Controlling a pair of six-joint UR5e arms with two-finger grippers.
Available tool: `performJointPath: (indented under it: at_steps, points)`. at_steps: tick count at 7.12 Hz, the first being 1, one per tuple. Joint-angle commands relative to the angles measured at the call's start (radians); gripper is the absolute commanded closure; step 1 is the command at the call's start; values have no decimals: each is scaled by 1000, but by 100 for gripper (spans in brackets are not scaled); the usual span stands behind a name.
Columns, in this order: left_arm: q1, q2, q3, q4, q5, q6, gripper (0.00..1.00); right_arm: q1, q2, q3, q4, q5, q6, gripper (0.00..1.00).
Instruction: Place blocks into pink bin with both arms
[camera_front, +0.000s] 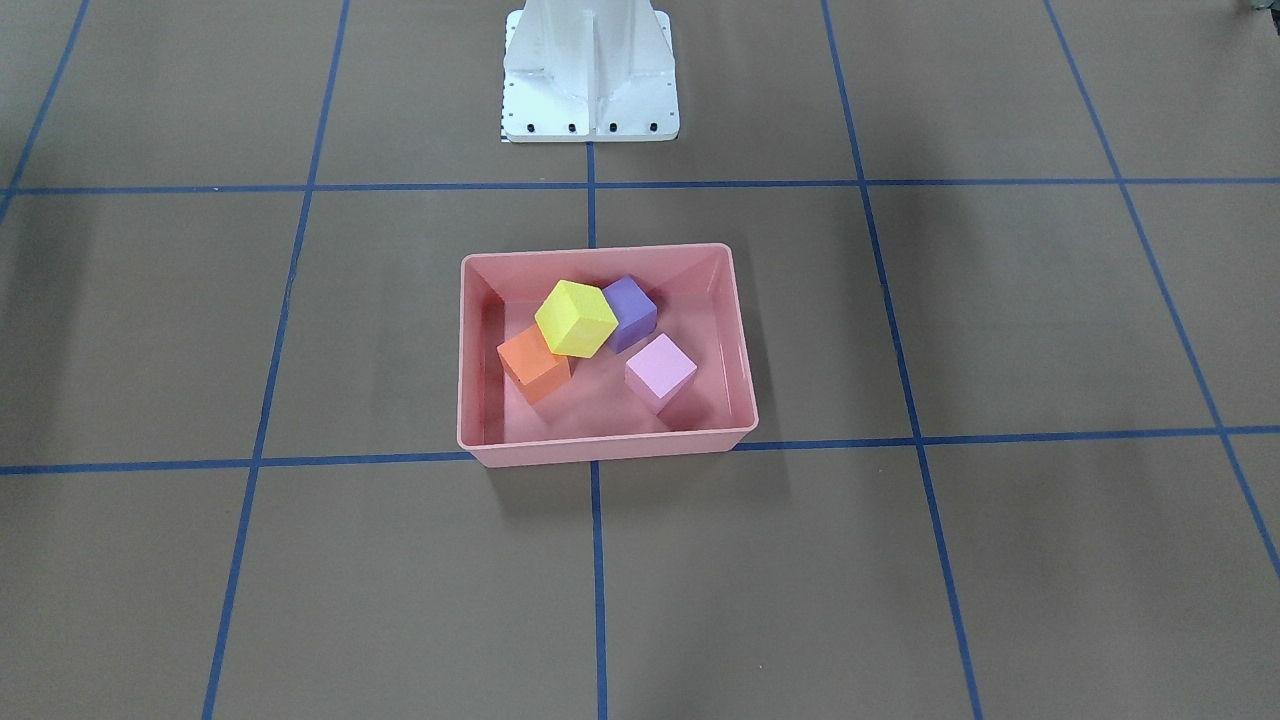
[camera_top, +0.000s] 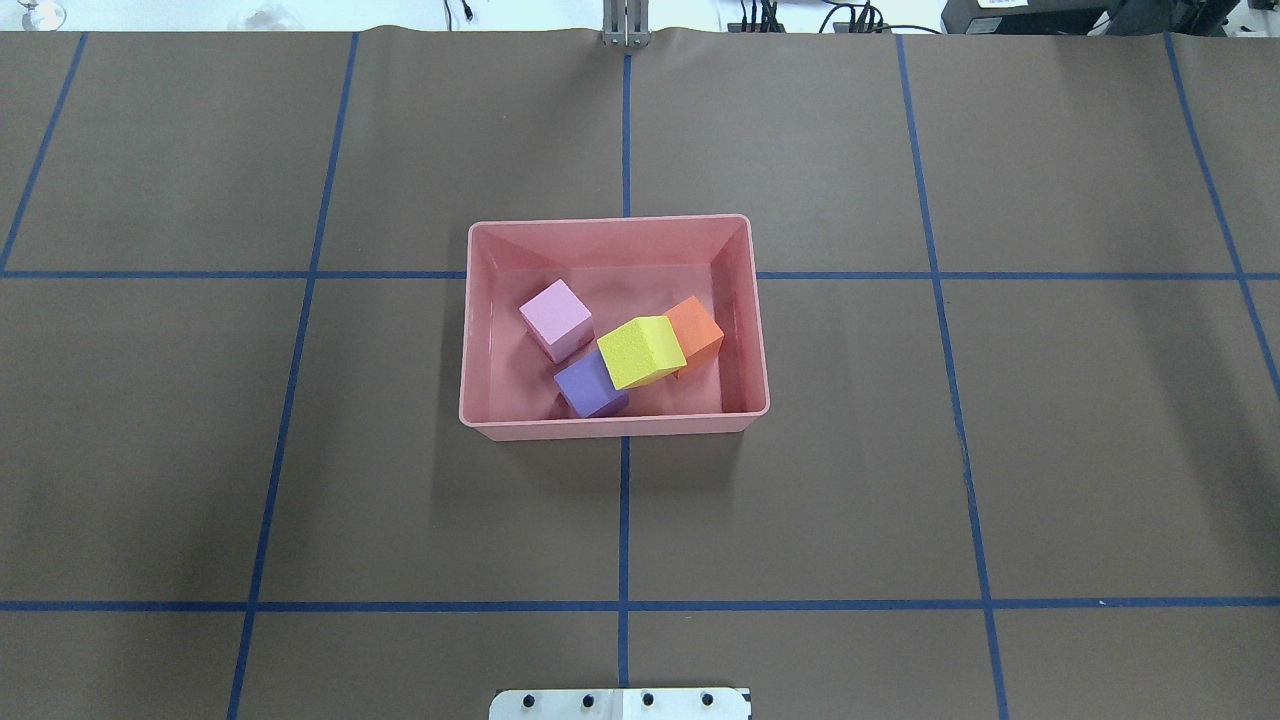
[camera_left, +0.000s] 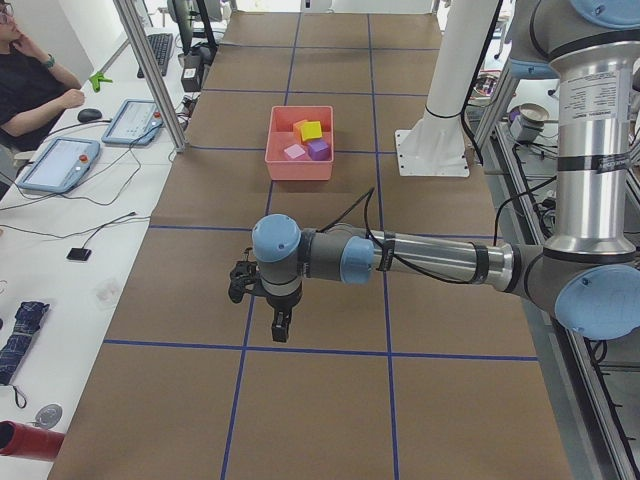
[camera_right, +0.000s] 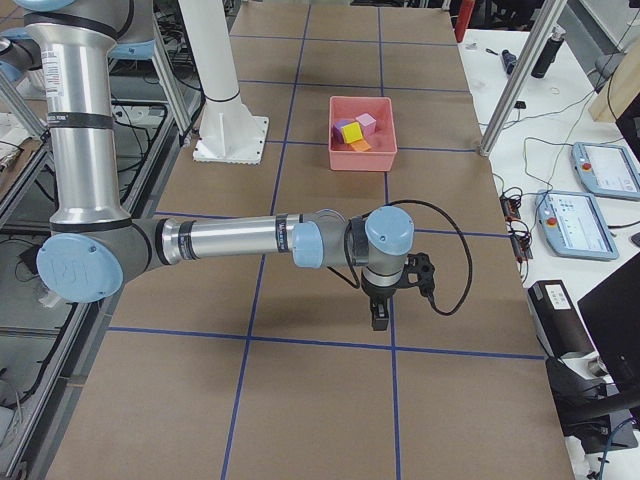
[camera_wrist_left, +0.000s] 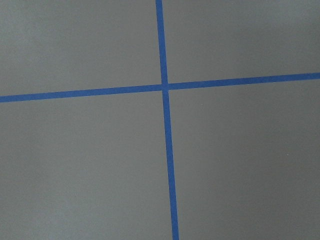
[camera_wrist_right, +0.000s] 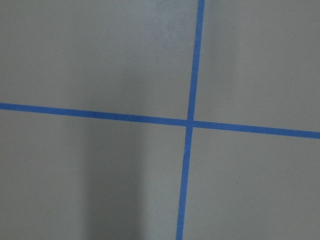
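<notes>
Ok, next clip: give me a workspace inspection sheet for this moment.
surface: brown mat with blue tape grid, lying flat.
job's things: pink bin holds all four cubes; yellow cube sits tilted on orange cube and purple cube; light pink cube lies flat beside them.
clutter: nothing seen.
hands: left hand and right hand point down over bare mat, far from the bin; open or shut cannot be told.
cables: black cable loops beside the right wrist.
surroundings: seated operator, control tablets on a side bench.
</notes>
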Motion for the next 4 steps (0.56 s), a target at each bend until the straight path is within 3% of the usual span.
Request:
performJointPath:
  at_steps: [1, 4]
  points:
    - [0, -2, 2, -1, 0, -1, 0, 23, -11, -3, 0, 73, -2, 0]
    - [0, -9, 2, -1, 23, -1, 0, 23, -13, -3, 3, 66, -5, 0]
